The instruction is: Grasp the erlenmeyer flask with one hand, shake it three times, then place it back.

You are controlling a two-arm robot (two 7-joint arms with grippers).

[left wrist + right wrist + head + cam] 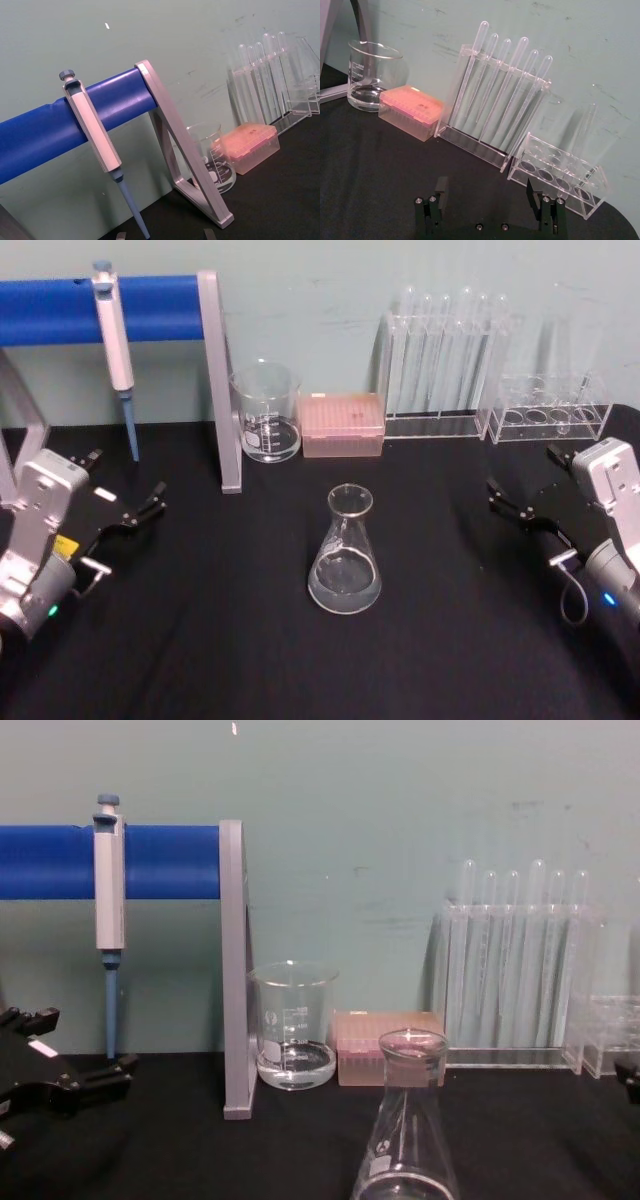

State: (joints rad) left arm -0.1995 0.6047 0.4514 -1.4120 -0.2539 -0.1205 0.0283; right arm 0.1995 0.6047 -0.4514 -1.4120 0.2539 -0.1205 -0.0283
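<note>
The erlenmeyer flask (pixel 346 558) stands upright on the black table, mid-table, with a little clear liquid in its base; the chest view has it close in front (pixel 405 1145). My left gripper (pixel 125 482) hovers over the table's left side, open and holding nothing, a small white label on it; it is well left of the flask. In the left wrist view only its fingertips (pixel 210 233) peek in. On the far right, my right gripper (pixel 525 475) also stands open and bare, with its fingers spread wide in the right wrist view (pixel 486 192).
Behind the flask stand a glass beaker (pixel 267 412) and a pink tip box (pixel 343 424). A pipette (pixel 118 350) hangs on the blue-barred stand (pixel 218 380) at back left. Two clear racks (pixel 440 365) (pixel 553 415) line the back right.
</note>
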